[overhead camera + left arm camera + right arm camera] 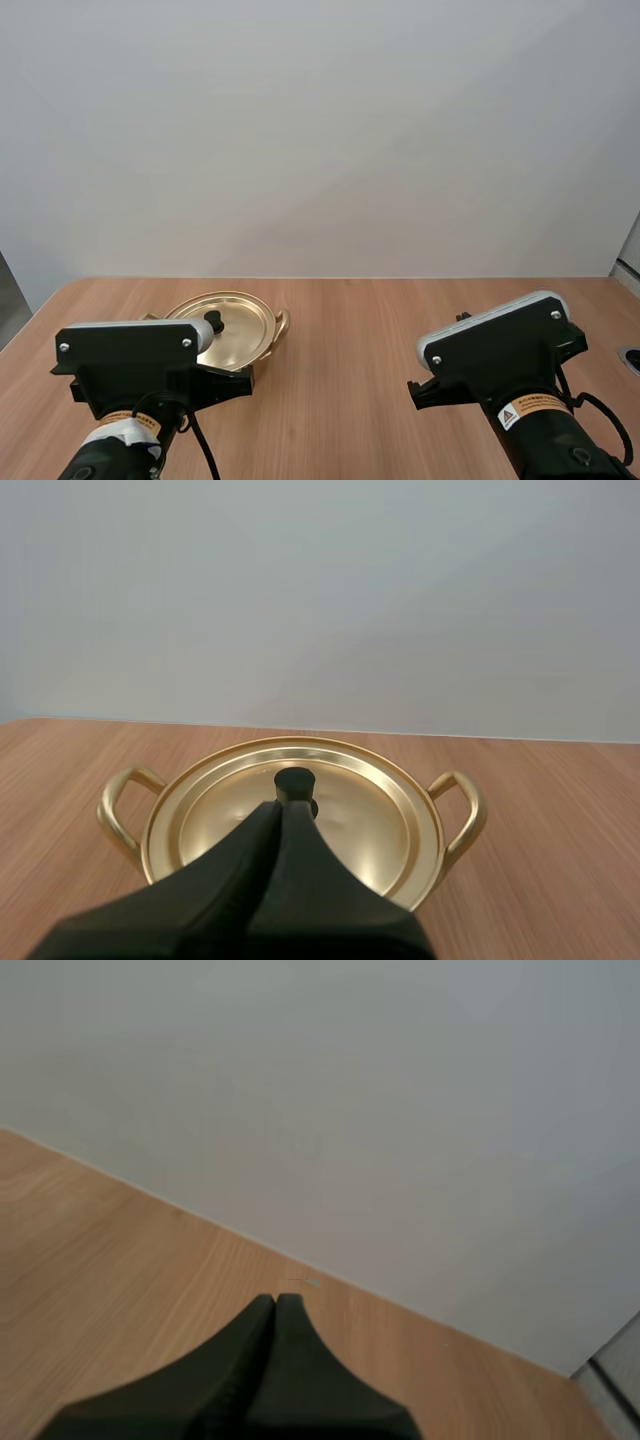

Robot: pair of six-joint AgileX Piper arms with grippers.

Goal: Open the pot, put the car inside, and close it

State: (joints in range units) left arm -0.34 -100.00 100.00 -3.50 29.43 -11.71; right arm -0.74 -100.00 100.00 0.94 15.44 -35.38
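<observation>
A gold pot [262, 338] with two side handles stands on the wooden table at the left, its gold lid [228, 325] on it with a black knob [213, 319] in the middle. In the left wrist view the lid [370, 825] lies just ahead of my left gripper [281, 807], whose fingers lie together as one dark wedge with the tips just short of the knob [294, 783]. My right gripper [275, 1301] is shut too, with nothing in it, over bare table near the wall.
The wooden table [350, 330] runs back to a plain white wall. My left arm's housing [130, 365] hides the near side of the pot. My right arm's housing [500, 350] stands at the right over bare wood.
</observation>
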